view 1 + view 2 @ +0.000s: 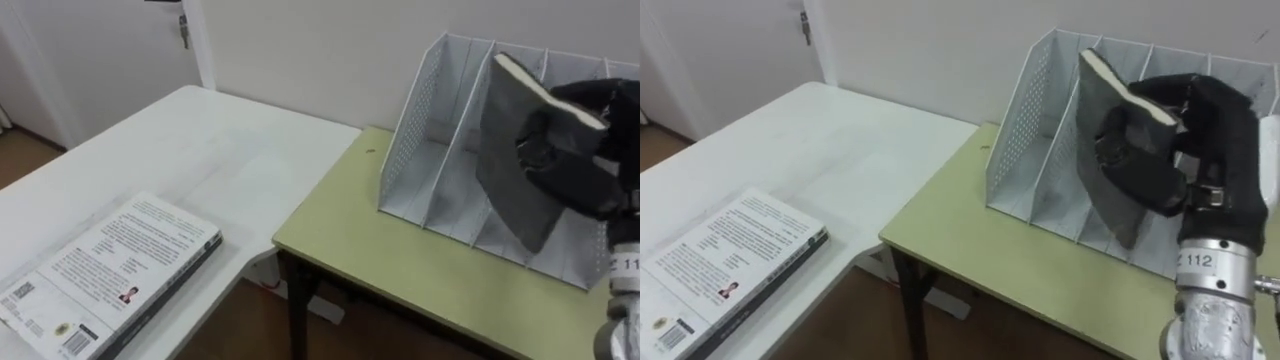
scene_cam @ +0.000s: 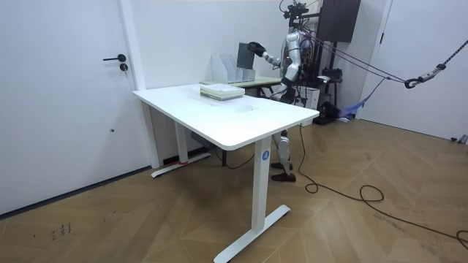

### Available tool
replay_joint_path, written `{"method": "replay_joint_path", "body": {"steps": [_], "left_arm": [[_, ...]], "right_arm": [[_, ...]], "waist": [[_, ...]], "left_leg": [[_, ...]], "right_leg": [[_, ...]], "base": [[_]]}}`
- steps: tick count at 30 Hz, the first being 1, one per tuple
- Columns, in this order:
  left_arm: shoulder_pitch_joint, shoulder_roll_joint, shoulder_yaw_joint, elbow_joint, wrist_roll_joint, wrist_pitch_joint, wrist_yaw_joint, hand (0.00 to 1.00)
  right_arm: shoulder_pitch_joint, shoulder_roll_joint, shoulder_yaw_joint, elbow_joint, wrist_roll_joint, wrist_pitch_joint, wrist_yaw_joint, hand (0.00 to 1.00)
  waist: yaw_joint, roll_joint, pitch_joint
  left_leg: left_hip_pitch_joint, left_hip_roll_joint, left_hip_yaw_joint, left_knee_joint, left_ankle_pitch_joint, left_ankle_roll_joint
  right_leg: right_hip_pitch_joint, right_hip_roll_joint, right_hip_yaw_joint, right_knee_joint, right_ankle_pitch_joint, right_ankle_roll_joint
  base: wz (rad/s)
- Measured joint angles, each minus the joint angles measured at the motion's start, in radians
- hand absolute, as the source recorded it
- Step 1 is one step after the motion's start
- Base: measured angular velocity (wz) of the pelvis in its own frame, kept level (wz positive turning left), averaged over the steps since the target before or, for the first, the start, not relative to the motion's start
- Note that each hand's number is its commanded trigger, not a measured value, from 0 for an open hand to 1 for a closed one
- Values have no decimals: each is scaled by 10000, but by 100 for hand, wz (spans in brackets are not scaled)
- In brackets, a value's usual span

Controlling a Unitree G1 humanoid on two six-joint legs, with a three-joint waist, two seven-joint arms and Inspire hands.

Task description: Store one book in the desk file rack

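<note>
Your right hand (image 1: pixel 1185 150) has its fingers curled round the grey book (image 1: pixel 1103 105), holding it tilted before the file rack (image 1: pixel 1038 112) on the green desk (image 1: pixel 990 250). A second book (image 1: pixel 735 262) lies flat on the white table (image 1: pixel 830 130).

Right hand (image 1: pixel 1220 120): I see a matte black covering with a small shiny fitting at the wrist. Forearm: a bare silver cylinder carrying a white tag with dark digits. In the room view I note a silver-grey torso and a dark head. Straps lead off the shoulders, and a dark cable trails across the floor.
</note>
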Motion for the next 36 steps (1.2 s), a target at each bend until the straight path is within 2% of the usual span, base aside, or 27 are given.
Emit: {"method": "replay_joint_path", "body": {"steps": [5,10,16,22,36], "left_arm": [[51,-101,88,926,-83,-5,150,0],[24,-144,299,1705,-204,-3,283,0],[16,-149,517,2125,-496,-18,541,0],[-105,-155,526,2481,-493,-96,728,0],[-91,-171,552,2472,-487,-64,739,0]], "right_arm": [[-119,-15,-147,-90,-239,-59,-614,100],[-129,-28,-379,-187,-269,-64,-1152,100],[-133,-33,-1063,-187,-187,-229,-2017,100],[-133,-33,-1236,-186,-180,-499,-2566,100],[-132,-32,-1221,-181,-159,-598,-2453,100]], "waist": [[61,-60,-66],[60,-225,-99],[43,-272,-87],[48,-289,-81],[109,-162,-60]], "left_leg": [[-30,4,-7,-4,1,-2],[-8,-7,-16,-29,1,-1],[-7,-19,-15,-32,0,-1],[6,-27,-13,-32,0,0],[8,-23,-11,-32,0,1]], "right_leg": [[19,23,22,-87,46,6],[35,29,26,-93,49,11],[23,27,76,-98,77,56],[16,67,109,-86,104,83],[14,65,89,-82,130,85]], "base": [[1],[0],[0],[0],[0]]}}
